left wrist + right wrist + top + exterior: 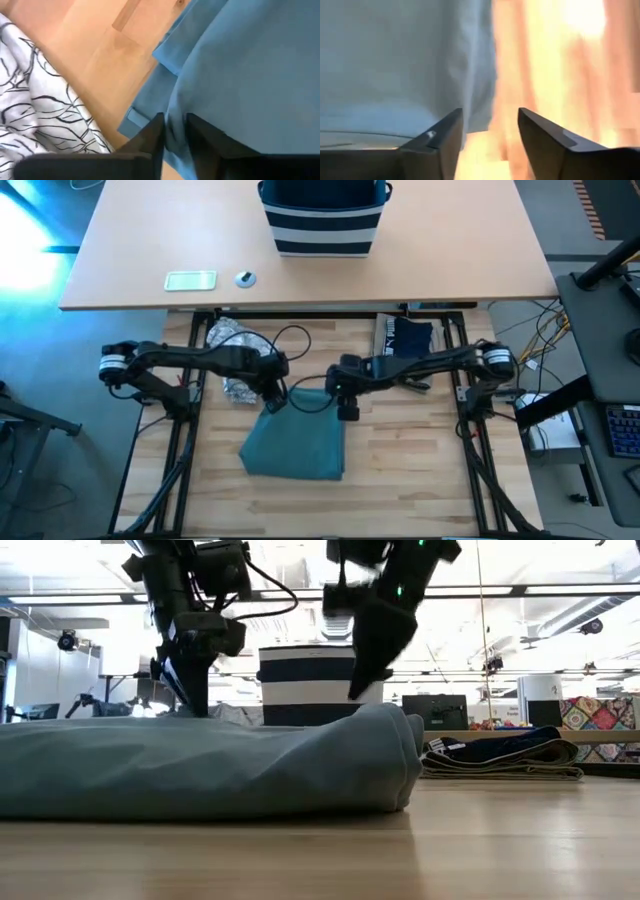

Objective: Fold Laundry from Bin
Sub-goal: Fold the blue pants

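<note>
The teal garment [295, 445] lies folded on the wooden table, thick at its right fold [400, 755]. My left gripper [272, 402] points down at its far left corner, its fingers a narrow gap apart astride a raised crease [175, 127]. My right gripper [347, 410] hangs open above the far right corner, clear of the cloth [368, 685], over the garment's right edge [480, 75]. The bin [322, 220] stands on the far table. My left gripper comes at the teal garment from above, near its far left corner. A ridge of the cloth [175, 140] rises into the narrow gap between the two fingers [152, 135]. Whether the fingers touch it I cannot tell. The garment lies flat on the table.
A grey-white patterned garment [235, 360] lies crumpled at the far left, close to my left arm. A folded navy and tan stack [405, 337] sits at the far right. A flat green thing [190, 280] and a small round thing [245, 278] lie on the far table.
</note>
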Controlling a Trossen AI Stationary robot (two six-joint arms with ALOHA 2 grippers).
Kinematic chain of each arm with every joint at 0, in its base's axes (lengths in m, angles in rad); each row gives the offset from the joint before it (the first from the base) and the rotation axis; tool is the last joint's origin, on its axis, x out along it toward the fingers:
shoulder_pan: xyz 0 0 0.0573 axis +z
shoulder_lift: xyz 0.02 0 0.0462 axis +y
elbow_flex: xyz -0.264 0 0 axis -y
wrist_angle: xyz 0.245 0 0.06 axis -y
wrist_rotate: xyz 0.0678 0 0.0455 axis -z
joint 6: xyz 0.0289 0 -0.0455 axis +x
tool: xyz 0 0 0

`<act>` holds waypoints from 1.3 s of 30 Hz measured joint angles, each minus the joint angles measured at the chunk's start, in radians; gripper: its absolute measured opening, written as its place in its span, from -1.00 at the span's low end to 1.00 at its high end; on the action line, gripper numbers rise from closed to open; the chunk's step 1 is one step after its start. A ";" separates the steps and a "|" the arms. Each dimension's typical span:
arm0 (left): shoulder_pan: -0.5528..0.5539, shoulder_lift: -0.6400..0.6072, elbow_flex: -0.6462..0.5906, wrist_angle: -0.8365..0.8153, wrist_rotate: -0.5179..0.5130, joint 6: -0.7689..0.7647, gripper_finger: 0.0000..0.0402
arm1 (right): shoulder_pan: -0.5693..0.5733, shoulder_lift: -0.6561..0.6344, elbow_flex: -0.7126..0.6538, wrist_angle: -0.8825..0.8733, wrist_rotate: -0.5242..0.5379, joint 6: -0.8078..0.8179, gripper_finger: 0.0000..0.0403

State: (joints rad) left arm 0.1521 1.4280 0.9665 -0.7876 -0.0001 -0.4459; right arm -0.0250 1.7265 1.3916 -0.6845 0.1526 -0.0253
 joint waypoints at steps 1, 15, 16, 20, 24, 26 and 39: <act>0.000 -0.008 0.000 -0.001 0.000 -0.001 -0.63 | 0.000 -0.021 0.004 -0.008 0.005 0.010 -0.04; -0.167 -0.180 0.069 0.103 -0.079 -0.105 -0.02 | 0.112 -0.085 -0.131 0.176 -0.160 0.212 0.09; -0.187 -0.181 0.033 0.165 -0.097 -0.121 -0.02 | 0.113 -0.076 -0.149 0.172 -0.144 0.211 0.08; -0.212 -0.154 -0.126 0.329 -0.199 -0.185 -0.02 | 0.079 -0.041 -0.209 0.194 -0.092 0.203 0.07; -0.182 -0.105 -0.259 0.432 -0.289 -0.208 -0.02 | 0.023 -0.004 -0.257 0.223 -0.091 0.139 0.06; -0.154 -0.084 -0.302 0.460 -0.301 -0.207 -0.02 | -0.001 0.011 -0.270 0.228 -0.090 0.111 0.07; -0.006 -0.063 -0.359 0.466 -0.306 -0.112 -0.02 | 0.047 -0.093 -0.173 0.234 -0.136 0.046 0.07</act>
State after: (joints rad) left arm 0.1459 1.3651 0.6079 -0.3220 -0.3063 -0.5583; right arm 0.0222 1.6333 1.2186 -0.4502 0.0161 0.0208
